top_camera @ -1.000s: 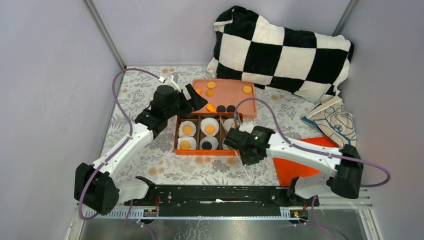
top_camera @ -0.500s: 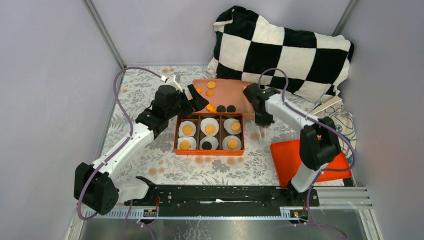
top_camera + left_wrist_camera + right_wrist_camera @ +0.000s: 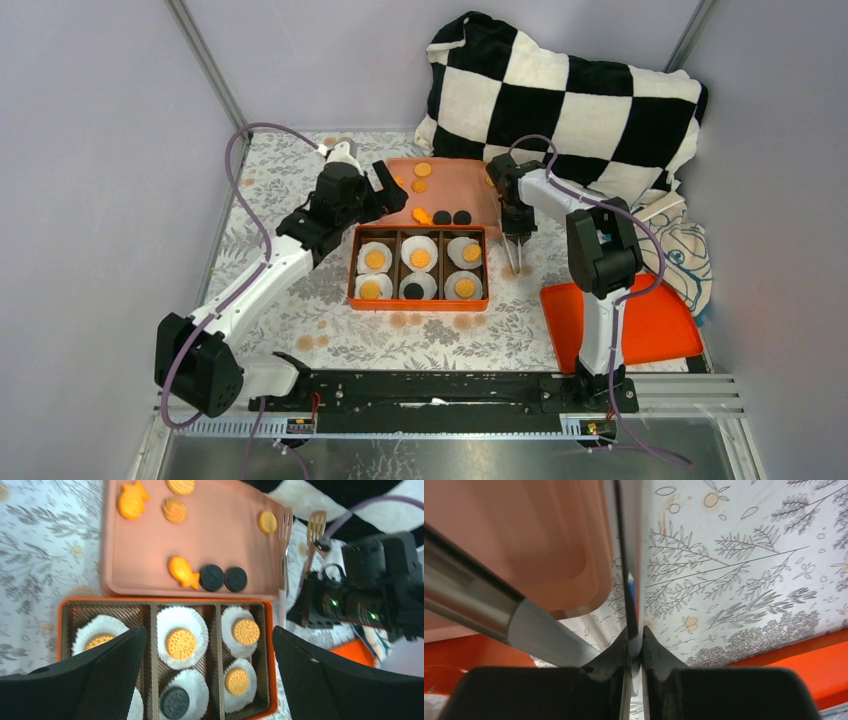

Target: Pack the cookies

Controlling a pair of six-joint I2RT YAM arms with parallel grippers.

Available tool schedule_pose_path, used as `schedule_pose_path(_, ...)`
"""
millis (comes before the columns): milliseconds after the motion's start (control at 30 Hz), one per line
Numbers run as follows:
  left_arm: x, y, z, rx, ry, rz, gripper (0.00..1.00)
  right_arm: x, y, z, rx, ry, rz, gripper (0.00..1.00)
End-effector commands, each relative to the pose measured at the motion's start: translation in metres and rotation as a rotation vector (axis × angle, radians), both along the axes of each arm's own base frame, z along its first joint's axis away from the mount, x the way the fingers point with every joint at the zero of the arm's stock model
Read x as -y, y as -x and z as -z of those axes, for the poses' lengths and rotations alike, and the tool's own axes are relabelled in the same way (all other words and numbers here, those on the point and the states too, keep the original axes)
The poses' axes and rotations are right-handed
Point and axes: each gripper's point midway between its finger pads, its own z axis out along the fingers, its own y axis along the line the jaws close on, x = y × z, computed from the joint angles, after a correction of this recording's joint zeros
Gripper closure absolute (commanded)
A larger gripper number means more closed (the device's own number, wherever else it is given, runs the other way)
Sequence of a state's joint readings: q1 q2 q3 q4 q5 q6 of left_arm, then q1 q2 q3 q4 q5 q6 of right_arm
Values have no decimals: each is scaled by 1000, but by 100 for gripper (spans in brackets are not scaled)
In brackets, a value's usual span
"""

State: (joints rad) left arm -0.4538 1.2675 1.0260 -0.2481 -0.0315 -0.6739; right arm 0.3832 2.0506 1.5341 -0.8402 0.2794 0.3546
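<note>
On the bench (image 3: 320,322), an orange box (image 3: 420,304) with six little rooms, three across and two deep. In every room a white paper cup (image 3: 182,616), and in every cup one of the cookies (image 3: 181,643): five yellow, plus one black in the near middle room.

At 12 o'clock from the box, right up against it, a pink tray (image 3: 225,540). Hard to tell if touching. Loose on the tray, seven more cookies: two yellow fish, one yellow swirl, two yellow rounds and two black rounds. Black pair side by side near the tray's 6 o'clock edge, with one fish just beside, at their 9 o'clock. One yellow round alone out toward 3 o'clock.

Left pincer (image 3: 208,632) spread wide and empty, up in the air by the tray's 9 o'clock end, at about 11 o'clock from the box.

Right pincer (image 3: 635,639) squeezed tight on shiny metal tongs (image 3: 285,530). Tongs just beside the tray's 3 o'clock edge, over the bench, with the two arms a little apart.

Behind the tray, at 1 o'clock, a big black-and-white checked pillow (image 3: 560,90). At 4 o'clock from the box, a flat orange sheet (image 3: 660,325) on the bench, partly under the right arm.
</note>
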Motion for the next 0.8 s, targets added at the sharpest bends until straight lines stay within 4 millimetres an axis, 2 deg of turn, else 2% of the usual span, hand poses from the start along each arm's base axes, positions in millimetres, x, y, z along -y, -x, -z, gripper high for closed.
schedule_pose_path(0,-17,-33,-9,61,-133,-104,1,5,-21,-7,42,-19,26,75)
schedule_pose_path(100,-15,-60,-13,91,-179,-121,1,3,-36,-3,24,-20,36,66)
schedule_pose_path(167,-13,-79,-14,100,-200,-124,1,6,-48,-2,36,15,39,52)
schedule_pose_path(233,-14,-97,-11,107,-200,-130,1,10,-59,-8,77,45,35,43)
schedule_pose_path(300,-20,-110,-1,98,-180,-139,1,15,-67,-17,124,70,33,36)
schedule_pose_path(400,-34,-125,19,56,-131,-164,1,15,-70,-37,193,52,19,35)
schedule_pose_path(433,-38,-127,26,40,-124,-174,1,16,-65,-41,200,44,14,31)
schedule_pose_path(533,-46,-131,37,40,-136,-194,1,15,-51,-55,228,3,2,31)
schedule_pose_path(633,-45,-139,36,61,-140,-195,1,15,-30,-63,220,-39,-4,31)
schedule_pose_path(767,-33,-143,28,58,-106,-161,1,20,6,-75,205,-76,5,32)
